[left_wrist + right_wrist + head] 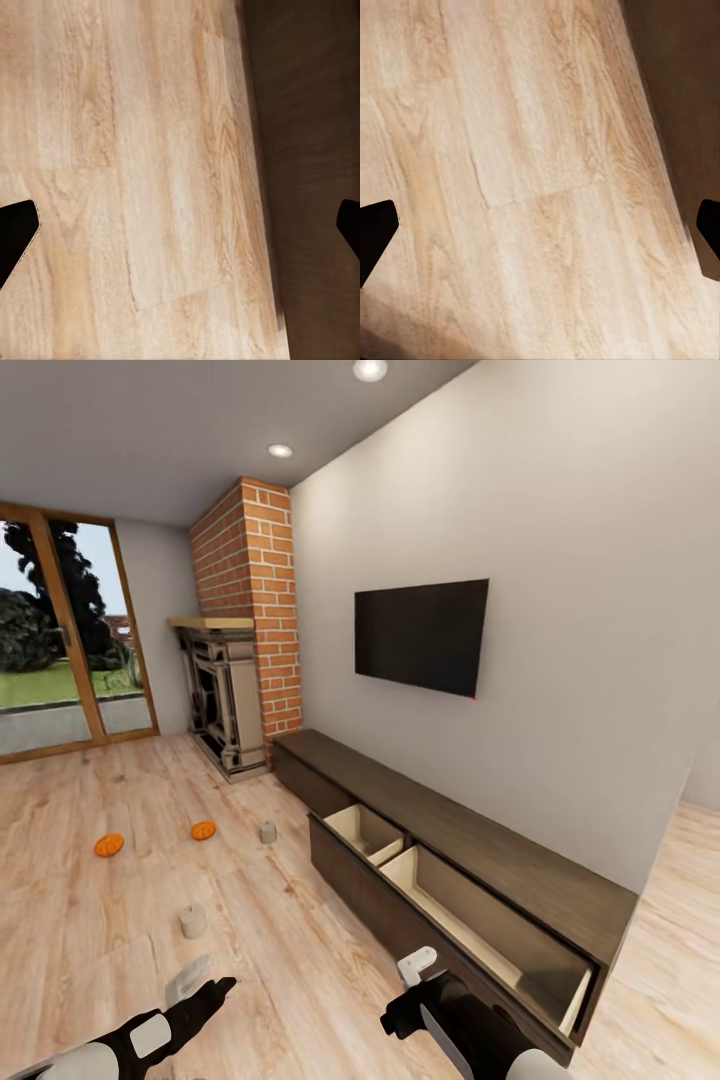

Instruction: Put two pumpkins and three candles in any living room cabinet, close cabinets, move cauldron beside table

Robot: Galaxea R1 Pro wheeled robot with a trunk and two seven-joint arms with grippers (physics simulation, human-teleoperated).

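Two orange pumpkins (109, 845) (204, 830) lie on the wood floor at the left. A beige candle (268, 832) stands near the second pumpkin, and another candle (193, 921) stands closer to me. The long dark cabinet (450, 822) runs along the right wall, and two of its compartments (365, 830) (480, 920) stand pulled open with pale, empty insides. My left gripper (205, 982) (180, 232) hangs open over the floor just short of the nearer candle. My right gripper (405, 988) (540, 232) is open beside the cabinet's front. Both hold nothing.
A brick chimney with a fireplace (225, 700) stands at the cabinet's far end. A black TV (422, 635) hangs on the wall above the cabinet. A glass patio door (60, 650) is at the far left. Bare wood floor (120, 920) spreads between me and the pumpkins.
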